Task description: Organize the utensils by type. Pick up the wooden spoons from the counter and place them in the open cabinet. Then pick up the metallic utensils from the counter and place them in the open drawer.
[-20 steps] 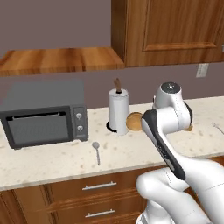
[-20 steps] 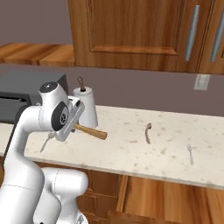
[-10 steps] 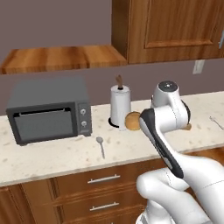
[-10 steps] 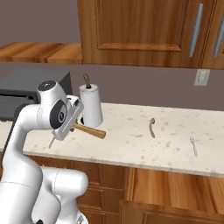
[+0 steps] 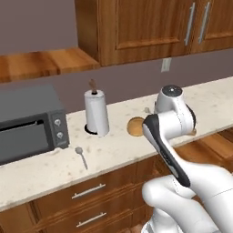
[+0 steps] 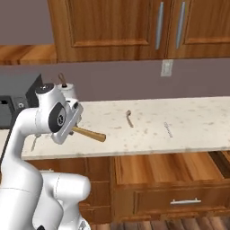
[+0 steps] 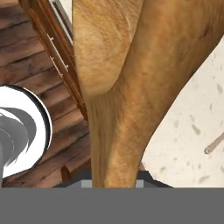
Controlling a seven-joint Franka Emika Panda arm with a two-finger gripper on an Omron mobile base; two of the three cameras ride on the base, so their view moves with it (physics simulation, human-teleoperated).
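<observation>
Counter (image 6: 197, 121): beige speckled top running left to right over reddish-brown base cabinets. Open drawer (image 6: 175, 173) is pulled out below it, right of the arm, light wood inside, silver bar handle on the front. Wall cabinets (image 6: 121, 27) above have their doors closed in these views. Toaster oven (image 5: 27, 125) sits at the far left of the counter, paper towel roll (image 5: 96, 113) just right of it.

Gripper (image 6: 72, 128) is clenched on the wooden spoon (image 6: 90, 134), held up off the counter at the near edge. Handle pokes out to the right in the right base view; round bowl shows beside the wrist in the left base view (image 5: 135, 126). Hand view has the spoon (image 7: 131, 87) close up, running straight up from between the fingertips.

Small silver spoon (image 5: 81, 154) lies flat on the counter, left of the arm, near the front of the toaster oven. Another small dark utensil (image 6: 129, 117) lies mid-counter to the right; a thin one (image 6: 168, 129) lies further right.
</observation>
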